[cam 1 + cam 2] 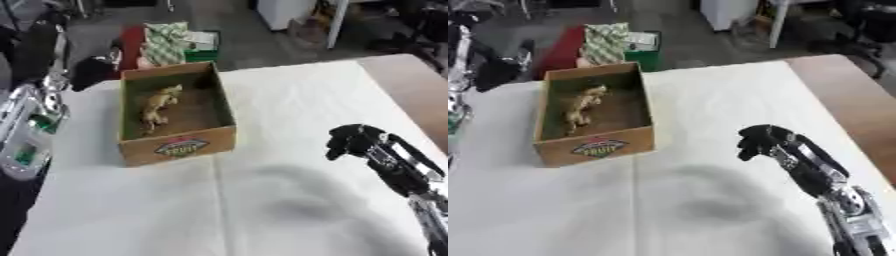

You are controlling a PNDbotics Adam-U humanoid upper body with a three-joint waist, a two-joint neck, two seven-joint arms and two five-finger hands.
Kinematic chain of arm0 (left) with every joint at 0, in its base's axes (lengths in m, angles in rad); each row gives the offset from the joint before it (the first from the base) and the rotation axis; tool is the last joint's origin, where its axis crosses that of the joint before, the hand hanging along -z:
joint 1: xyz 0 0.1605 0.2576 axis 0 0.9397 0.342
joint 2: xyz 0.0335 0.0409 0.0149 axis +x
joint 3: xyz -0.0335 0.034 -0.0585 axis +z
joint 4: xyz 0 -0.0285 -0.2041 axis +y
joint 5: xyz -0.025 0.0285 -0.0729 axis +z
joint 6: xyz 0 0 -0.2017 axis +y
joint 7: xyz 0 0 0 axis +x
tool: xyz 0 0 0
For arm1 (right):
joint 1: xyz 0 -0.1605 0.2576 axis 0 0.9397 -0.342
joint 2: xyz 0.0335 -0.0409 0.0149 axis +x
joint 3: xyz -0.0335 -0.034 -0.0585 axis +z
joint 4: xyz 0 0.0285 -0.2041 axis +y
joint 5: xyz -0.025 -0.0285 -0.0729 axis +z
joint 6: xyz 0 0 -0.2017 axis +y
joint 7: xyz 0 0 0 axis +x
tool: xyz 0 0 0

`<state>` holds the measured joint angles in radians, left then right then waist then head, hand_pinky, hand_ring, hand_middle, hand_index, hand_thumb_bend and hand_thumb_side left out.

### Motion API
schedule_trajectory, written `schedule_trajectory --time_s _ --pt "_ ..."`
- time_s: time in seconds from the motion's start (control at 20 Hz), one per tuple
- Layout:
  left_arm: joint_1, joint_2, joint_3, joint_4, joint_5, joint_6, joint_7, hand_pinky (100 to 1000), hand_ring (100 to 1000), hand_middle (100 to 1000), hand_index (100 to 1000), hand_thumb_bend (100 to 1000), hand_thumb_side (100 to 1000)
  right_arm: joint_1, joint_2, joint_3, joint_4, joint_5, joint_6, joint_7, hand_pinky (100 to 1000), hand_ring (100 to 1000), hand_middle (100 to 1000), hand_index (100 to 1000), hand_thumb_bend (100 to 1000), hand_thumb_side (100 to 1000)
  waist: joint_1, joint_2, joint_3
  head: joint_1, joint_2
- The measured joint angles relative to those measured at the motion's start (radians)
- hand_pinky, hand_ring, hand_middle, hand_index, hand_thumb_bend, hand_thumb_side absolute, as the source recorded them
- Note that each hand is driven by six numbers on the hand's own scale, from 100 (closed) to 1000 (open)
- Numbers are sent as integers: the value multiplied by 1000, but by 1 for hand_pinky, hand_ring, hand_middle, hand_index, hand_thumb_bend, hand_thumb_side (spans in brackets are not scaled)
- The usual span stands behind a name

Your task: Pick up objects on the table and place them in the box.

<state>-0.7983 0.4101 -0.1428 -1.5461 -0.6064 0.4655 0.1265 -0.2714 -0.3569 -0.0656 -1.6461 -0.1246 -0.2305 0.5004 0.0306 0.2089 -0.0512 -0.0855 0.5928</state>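
- Open brown cardboard box (178, 145) with a printed label, on the white-covered table (306, 100); small tan animal-shaped figure (160, 104) lying inside.
- Right hand (760, 140) raised over the cloth, fingers curled, grasping nothing visible.
- Left hand at the left edge of view.
- No further loose objects visible on the table; task judged near complete.

Desk (289, 95): covered in a white cloth with a straight crease running front to back; a bare brown strip shows along its right edge. On it: one open cardboard box (178, 146) with a printed label on its front wall, standing toward the far left, slightly askew.
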Motion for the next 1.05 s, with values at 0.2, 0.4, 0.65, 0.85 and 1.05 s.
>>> schedule_trajectory --time_s 0.2,0.4,0.65,0.85,1.05 --pt "131 26 19 -155 221 -8 85 727 837 766 852 100 734 5 0 -2 0 0 -1 -3 627 617 622 795 100 796 -2 -3 19 0 14" --pt "263 25 31 -268 390 -44 159 710 823 749 839 100 820 10 1 -3 0 0 2 -6 627 616 622 795 100 797 -2 -11 40 5 38" --pt "408 -8 46 -341 520 -98 234 702 816 738 826 100 874 18 6 -5 0 -1 8 -6 627 616 622 794 100 801 -2 -15 56 11 84" --pt "477 -33 53 -365 562 -121 262 702 816 739 826 100 879 21 9 -8 0 -1 12 -9 626 615 621 794 100 800 -2 -19 59 20 112" --pt "482 -38 54 -370 570 -127 268 701 814 735 821 100 902 22 9 -8 0 -1 14 -10 626 615 621 794 100 803 -2 -19 59 22 119"
